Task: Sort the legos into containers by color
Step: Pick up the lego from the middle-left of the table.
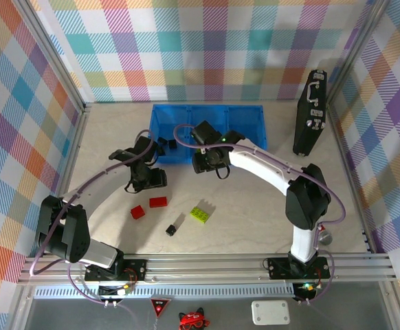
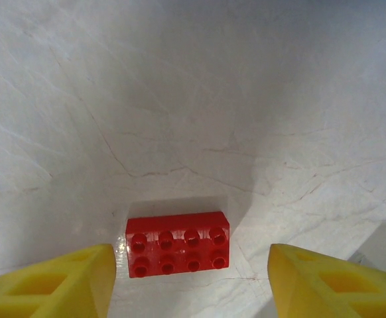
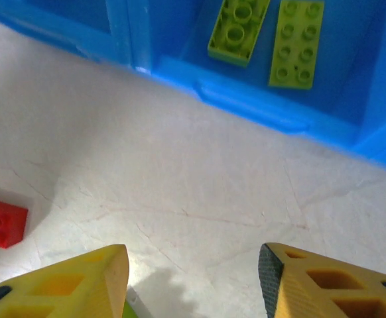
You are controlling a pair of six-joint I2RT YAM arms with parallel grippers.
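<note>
My left end effector [image 2: 190, 291] apart, hovering over red brick [image 2: 178, 244] on desk [image 2: 180, 99]. My right end effector [image 3: 193, 281] apart, near blue bin [image 3: 246, 106]; two green bricks [image 3: 296, 43] inside. Lone green brick [image 1: 201, 215] loose on desk.

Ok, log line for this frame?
left end effector open over red studded plastic brick | right end effector open, empty, near translucent blue bin

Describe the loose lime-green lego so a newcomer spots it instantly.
On the table, in front of the blue bin, lie four loose bricks. The lime-green lego is the rightmost, beside a black brick; the two red bricks lie further left.
</note>
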